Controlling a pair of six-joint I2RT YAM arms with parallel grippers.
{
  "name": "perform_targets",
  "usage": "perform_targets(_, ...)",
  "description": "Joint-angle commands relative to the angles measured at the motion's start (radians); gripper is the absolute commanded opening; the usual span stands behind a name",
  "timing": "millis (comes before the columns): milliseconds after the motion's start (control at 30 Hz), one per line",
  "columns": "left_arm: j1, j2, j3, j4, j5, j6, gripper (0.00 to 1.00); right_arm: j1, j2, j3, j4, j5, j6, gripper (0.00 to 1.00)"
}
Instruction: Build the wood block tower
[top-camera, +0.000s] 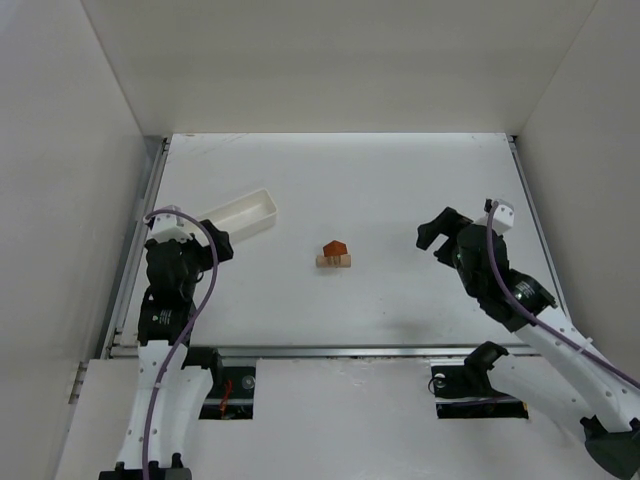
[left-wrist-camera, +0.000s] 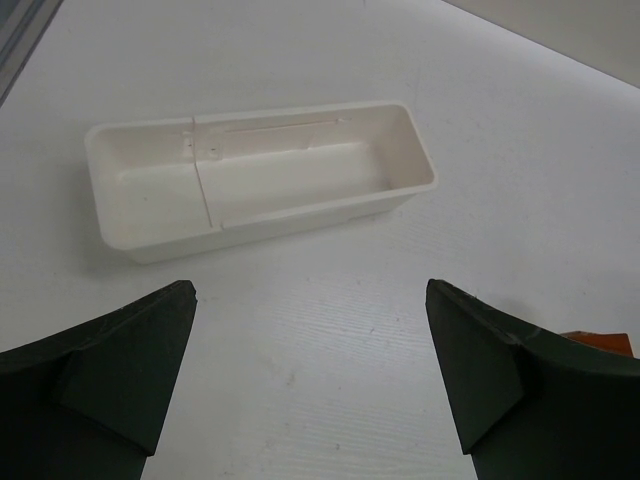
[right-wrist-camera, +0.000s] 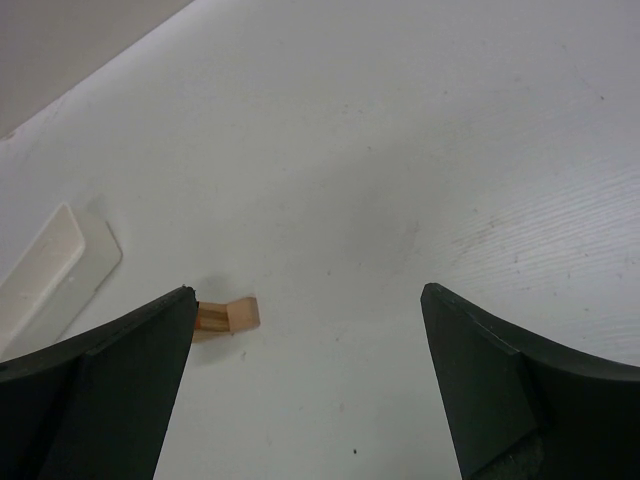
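Observation:
The wood block tower (top-camera: 334, 255) stands mid-table: pale tan bars below and a reddish-brown roof piece (top-camera: 333, 247) on top. In the right wrist view only its tan end (right-wrist-camera: 228, 316) shows beside my left finger. In the left wrist view an orange corner (left-wrist-camera: 603, 342) peeks over the right finger. My left gripper (top-camera: 216, 243) is open and empty, left of the tower, near the tray. My right gripper (top-camera: 437, 238) is open and empty, to the right of the tower and apart from it.
A long white plastic tray (top-camera: 240, 213) lies at the back left; it is empty in the left wrist view (left-wrist-camera: 255, 180) and its edge shows in the right wrist view (right-wrist-camera: 45, 270). White walls enclose the table on three sides.

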Motion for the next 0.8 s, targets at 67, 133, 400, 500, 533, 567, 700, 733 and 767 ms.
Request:
perform_targets(67,0.004,-0.012,-0.002,0.045,0.027,-0.015,1.0,-0.001,0.01,0.042,-0.071,0.066,0.039,1.0)
perform_targets(133,0.004,-0.003,-0.002,0.045,0.038,-0.015,1.0,-0.001,-0.001,0.031,-0.071,0.075,0.039,1.0)
perform_targets(400,0.004,0.006,-0.002,0.045,0.056,-0.015,1.0,-0.001,-0.03,0.011,-0.071,0.084,0.039,1.0)
perform_targets(500,0.004,0.006,-0.002,0.054,0.056,-0.015,1.0,-0.001,-0.03,0.011,-0.071,0.084,0.039,1.0)
perform_targets(533,0.004,0.006,-0.002,0.054,0.056,-0.015,1.0,-0.001,-0.03,0.011,-0.071,0.084,0.039,1.0)
perform_targets(567,0.004,0.006,-0.002,0.054,0.056,-0.015,1.0,-0.001,-0.03,0.011,-0.071,0.084,0.039,1.0)
perform_targets(700,0.004,0.006,-0.002,0.054,0.075,-0.006,1.0,-0.001,-0.03,0.011,-0.061,0.084,0.039,1.0)
perform_targets(733,0.004,0.006,-0.002,0.054,0.075,-0.006,1.0,-0.001,-0.03,0.011,-0.061,0.084,0.039,1.0)
perform_targets(767,0.004,0.006,-0.002,0.054,0.075,-0.006,1.0,-0.001,-0.03,0.011,-0.061,0.084,0.039,1.0)
